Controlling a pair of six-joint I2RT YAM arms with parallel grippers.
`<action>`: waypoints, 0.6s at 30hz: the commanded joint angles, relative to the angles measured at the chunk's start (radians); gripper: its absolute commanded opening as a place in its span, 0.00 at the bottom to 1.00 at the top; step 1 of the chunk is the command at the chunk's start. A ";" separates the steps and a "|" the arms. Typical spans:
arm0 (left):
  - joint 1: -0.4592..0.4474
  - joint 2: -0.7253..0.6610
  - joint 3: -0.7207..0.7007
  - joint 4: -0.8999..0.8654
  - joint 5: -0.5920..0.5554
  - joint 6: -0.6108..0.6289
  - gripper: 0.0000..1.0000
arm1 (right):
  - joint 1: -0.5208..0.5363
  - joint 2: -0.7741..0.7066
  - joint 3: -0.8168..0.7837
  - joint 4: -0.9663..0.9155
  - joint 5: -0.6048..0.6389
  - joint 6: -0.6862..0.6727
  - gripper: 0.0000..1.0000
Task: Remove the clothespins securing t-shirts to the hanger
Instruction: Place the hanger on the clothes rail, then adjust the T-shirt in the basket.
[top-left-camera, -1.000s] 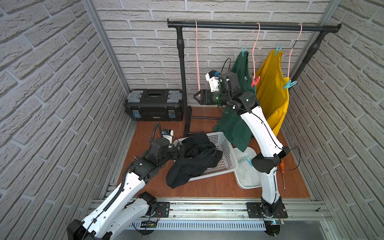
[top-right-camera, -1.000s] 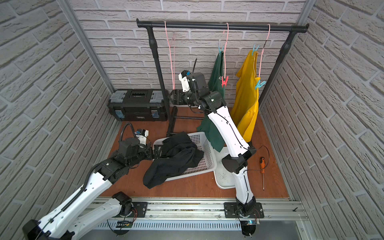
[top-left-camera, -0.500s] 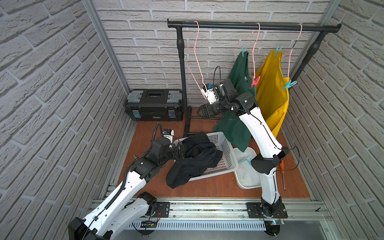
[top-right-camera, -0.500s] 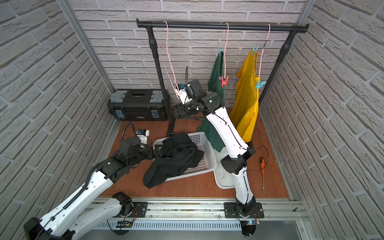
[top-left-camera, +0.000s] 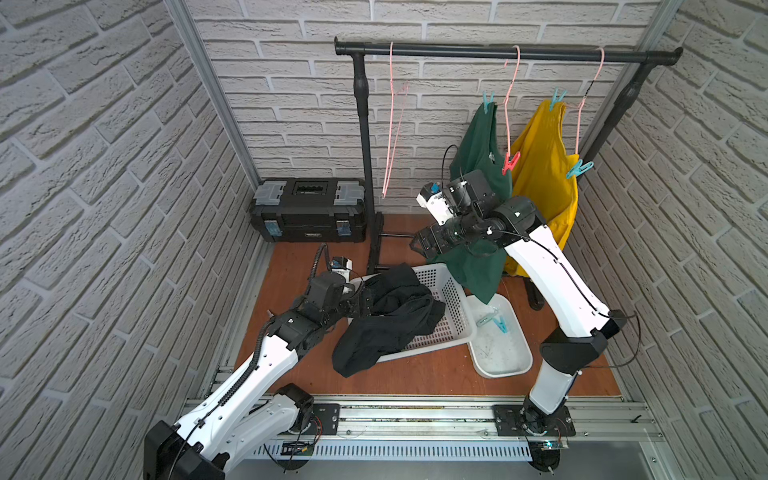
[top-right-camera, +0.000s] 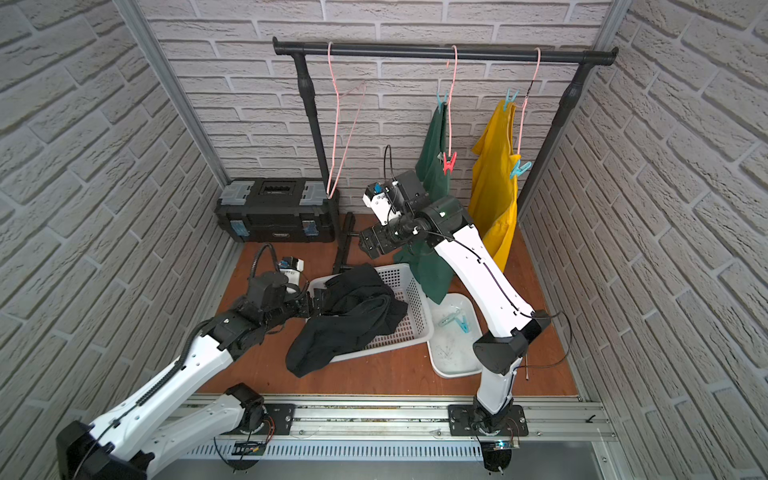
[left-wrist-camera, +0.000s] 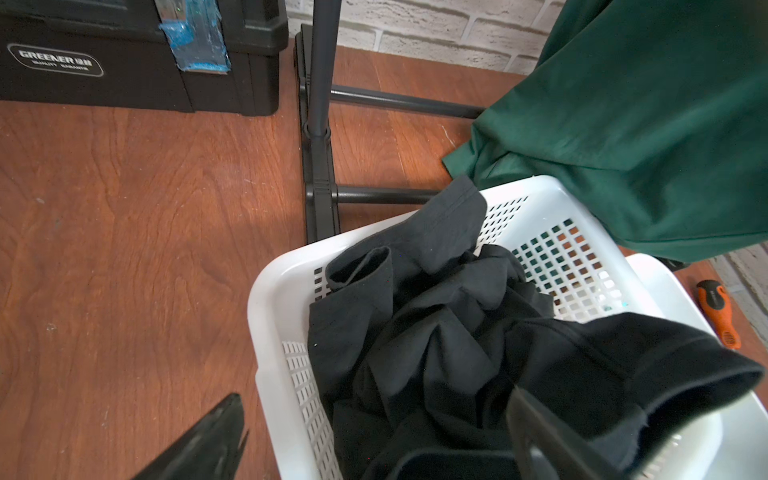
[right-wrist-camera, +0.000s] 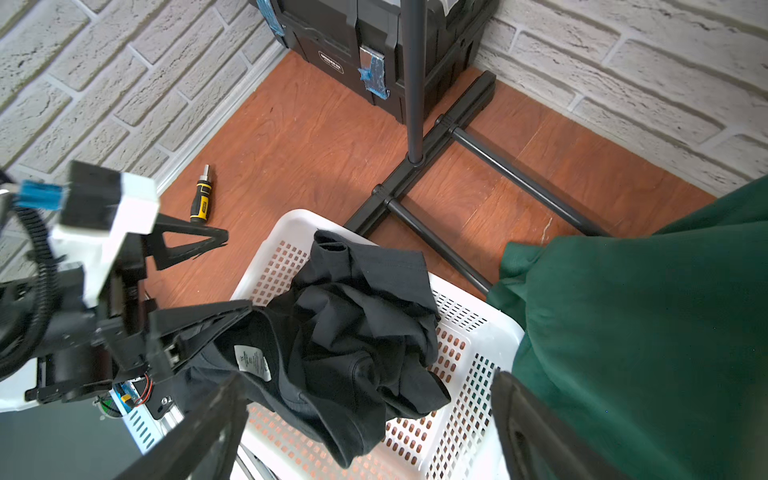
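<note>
Teal clothespins (top-left-camera: 557, 97) and a red clothespin (top-left-camera: 510, 161) pinned the green t-shirt (top-left-camera: 478, 141) and yellow t-shirt (top-left-camera: 540, 166) to pink hangers (top-left-camera: 506, 112) at one o'clock. We held our right gripper (top-left-camera: 419, 246) wide, empty; our left gripper (left-wrist-camera: 374, 407) gaped against the black t-shirt (top-left-camera: 395, 316) in the white basket (top-left-camera: 451, 295).

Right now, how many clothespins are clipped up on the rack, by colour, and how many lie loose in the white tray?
Teal clothespins, clipped up: 3
Red clothespin, clipped up: 1
Loose teal clothespins in the white tray: 2
Total: 6
</note>
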 joint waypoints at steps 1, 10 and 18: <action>-0.002 0.012 0.038 0.031 0.008 -0.015 0.98 | 0.001 -0.080 -0.132 0.116 -0.012 -0.039 0.94; -0.012 -0.033 0.011 -0.026 -0.016 -0.042 0.98 | 0.001 -0.375 -0.665 0.458 0.001 -0.037 1.00; -0.013 -0.025 0.019 -0.132 0.083 -0.047 0.98 | 0.002 -0.508 -0.893 0.586 -0.012 0.056 1.00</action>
